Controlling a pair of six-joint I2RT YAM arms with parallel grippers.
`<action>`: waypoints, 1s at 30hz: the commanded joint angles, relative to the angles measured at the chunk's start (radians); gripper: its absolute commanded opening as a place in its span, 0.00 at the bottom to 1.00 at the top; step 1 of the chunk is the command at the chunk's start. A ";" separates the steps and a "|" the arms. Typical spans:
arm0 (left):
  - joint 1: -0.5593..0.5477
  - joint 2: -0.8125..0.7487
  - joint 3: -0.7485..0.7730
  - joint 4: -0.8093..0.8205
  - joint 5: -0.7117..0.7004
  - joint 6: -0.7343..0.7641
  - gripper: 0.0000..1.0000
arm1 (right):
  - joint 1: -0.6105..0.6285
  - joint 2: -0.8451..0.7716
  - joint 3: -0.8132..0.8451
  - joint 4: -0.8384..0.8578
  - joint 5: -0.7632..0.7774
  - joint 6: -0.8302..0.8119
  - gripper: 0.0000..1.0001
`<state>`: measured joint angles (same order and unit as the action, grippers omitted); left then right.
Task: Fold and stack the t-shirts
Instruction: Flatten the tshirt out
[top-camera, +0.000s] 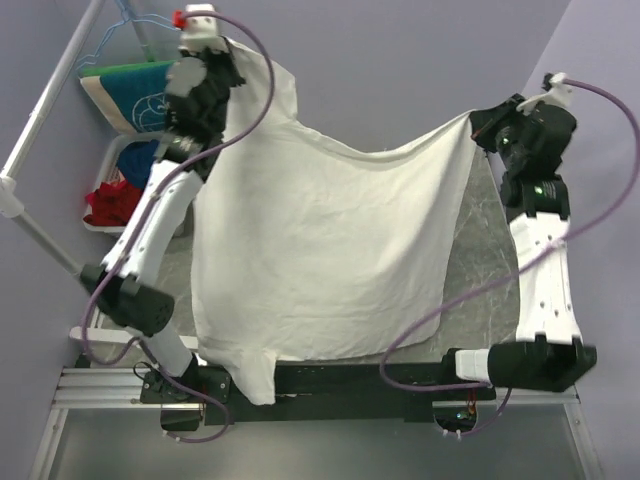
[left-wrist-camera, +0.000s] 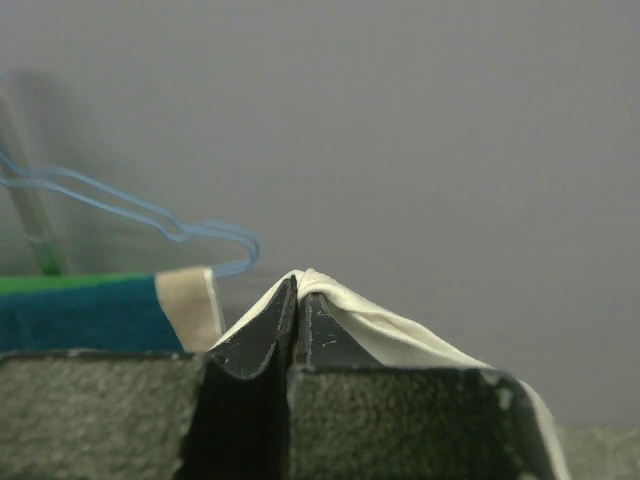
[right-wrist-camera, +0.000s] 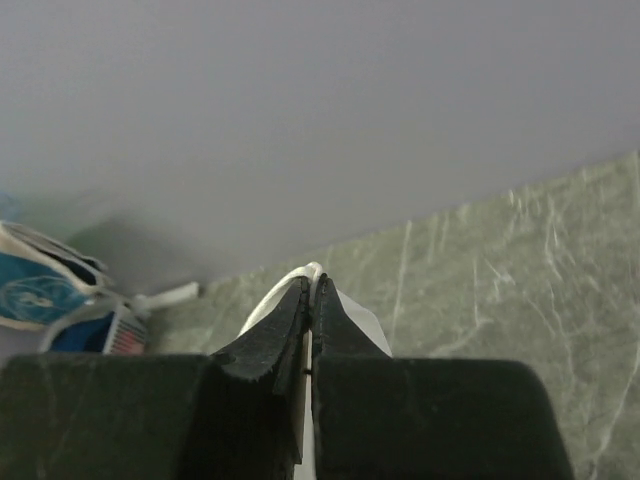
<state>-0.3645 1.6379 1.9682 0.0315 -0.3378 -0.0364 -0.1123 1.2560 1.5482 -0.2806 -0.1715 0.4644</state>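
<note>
Left gripper at eleven o'clock and right gripper at two are clamped shut on the cream t-shirt's upper edge, holding it spread above the table. Either thin bite could slip and drop it crooked.

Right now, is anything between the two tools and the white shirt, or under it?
Nothing: the left tool and right tool are each shut on the t-shirt. The visible table strip is bare; the rest is hidden by cloth.
</note>
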 joint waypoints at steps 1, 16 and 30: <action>0.044 0.112 0.063 0.156 0.019 -0.023 0.01 | -0.007 0.104 0.114 0.061 0.009 -0.004 0.00; 0.050 0.073 0.314 0.107 0.114 -0.053 0.01 | -0.021 0.062 0.296 0.015 0.001 -0.064 0.00; -0.106 -0.252 -0.611 -0.269 0.128 -0.361 0.01 | 0.011 -0.328 -0.627 -0.100 -0.074 0.046 0.00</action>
<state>-0.4282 1.3815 1.6337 0.0086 -0.1932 -0.2298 -0.1238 0.9169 1.1412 -0.2657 -0.2176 0.4488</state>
